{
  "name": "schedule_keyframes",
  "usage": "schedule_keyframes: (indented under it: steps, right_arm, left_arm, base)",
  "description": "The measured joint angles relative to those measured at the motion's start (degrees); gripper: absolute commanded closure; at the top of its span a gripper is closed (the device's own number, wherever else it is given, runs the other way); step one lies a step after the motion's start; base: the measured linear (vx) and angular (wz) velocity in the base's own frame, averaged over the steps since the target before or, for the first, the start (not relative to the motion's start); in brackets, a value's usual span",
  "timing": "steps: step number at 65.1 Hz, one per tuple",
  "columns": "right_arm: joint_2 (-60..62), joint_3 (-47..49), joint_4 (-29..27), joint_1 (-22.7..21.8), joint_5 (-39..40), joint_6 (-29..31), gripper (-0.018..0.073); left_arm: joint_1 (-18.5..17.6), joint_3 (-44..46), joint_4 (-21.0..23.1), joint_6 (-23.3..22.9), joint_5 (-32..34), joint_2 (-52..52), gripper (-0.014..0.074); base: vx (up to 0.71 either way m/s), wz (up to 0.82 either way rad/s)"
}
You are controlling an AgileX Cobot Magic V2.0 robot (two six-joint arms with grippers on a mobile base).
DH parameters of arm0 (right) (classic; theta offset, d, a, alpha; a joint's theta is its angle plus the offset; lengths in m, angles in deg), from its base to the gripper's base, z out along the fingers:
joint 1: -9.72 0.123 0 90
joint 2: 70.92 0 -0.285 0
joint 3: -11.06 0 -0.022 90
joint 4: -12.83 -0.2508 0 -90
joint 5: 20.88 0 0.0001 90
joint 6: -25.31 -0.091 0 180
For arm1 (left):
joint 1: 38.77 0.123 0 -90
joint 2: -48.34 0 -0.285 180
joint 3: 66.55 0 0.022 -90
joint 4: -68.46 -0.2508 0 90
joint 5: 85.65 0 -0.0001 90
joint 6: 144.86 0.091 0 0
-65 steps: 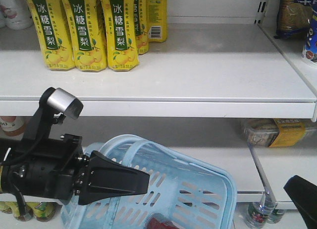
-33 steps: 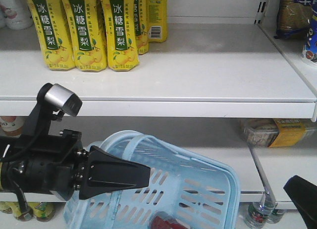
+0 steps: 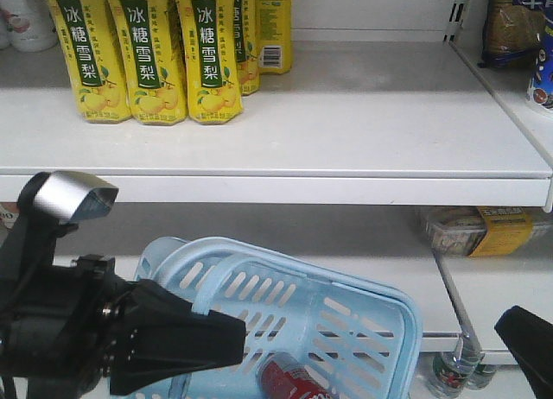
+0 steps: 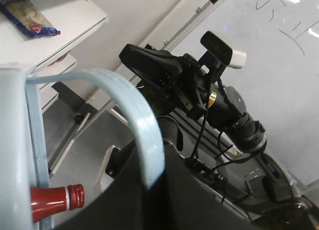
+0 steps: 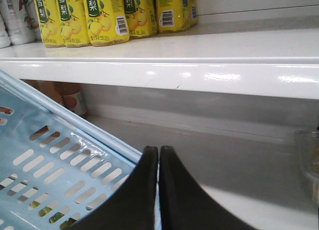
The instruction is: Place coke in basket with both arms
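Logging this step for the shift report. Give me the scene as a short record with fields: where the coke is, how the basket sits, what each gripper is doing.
coke: lying inside the basket, red cap and red label showing
basket: light blue, tilted, in front of the lower shelf
left gripper: at the basket's near rim; grip cannot be told
right gripper: shut, empty, beside the basket's rim
upper shelf: yellow drink bottles at back left

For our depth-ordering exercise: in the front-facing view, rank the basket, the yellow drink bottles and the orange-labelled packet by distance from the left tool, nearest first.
1. Basket: touching the left tool.
2. Yellow drink bottles: upper shelf, above.
3. Orange-labelled packet: lower shelf, far right.
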Motion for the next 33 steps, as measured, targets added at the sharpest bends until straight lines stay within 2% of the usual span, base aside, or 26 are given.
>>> schedule_keyframes:
  steps: [11, 20, 26, 33]
  right_arm:
    - [0.0, 0.0, 0.0, 0.0, 0.0, 0.0, 0.0564]
    - [0.0, 0.0, 0.0, 0.0, 0.0, 0.0, 0.0564]
    - [0.0, 0.0, 0.0, 0.0, 0.0, 0.0, 0.0564]
    - [0.0, 0.0, 0.0, 0.0, 0.0, 0.0, 0.0564]
  left_arm:
    - [0.0, -4.3, 2.0, 12.3, 0.0, -2.4, 0.0603]
    - [0.0, -7.4, 6.2, 22.5, -0.2, -4.6, 0.0603]
    - [0.0, -9.9, 9.4, 30.9, -0.5, -6.0, 0.0603]
    - [-0.1, -13.1, 13.3, 37.8, -2.1, -7.4, 0.0603]
  base:
    - [0.0, 0.0]
    - [0.0, 0.0]
    - [0.0, 0.0]
    - [0.0, 0.0]
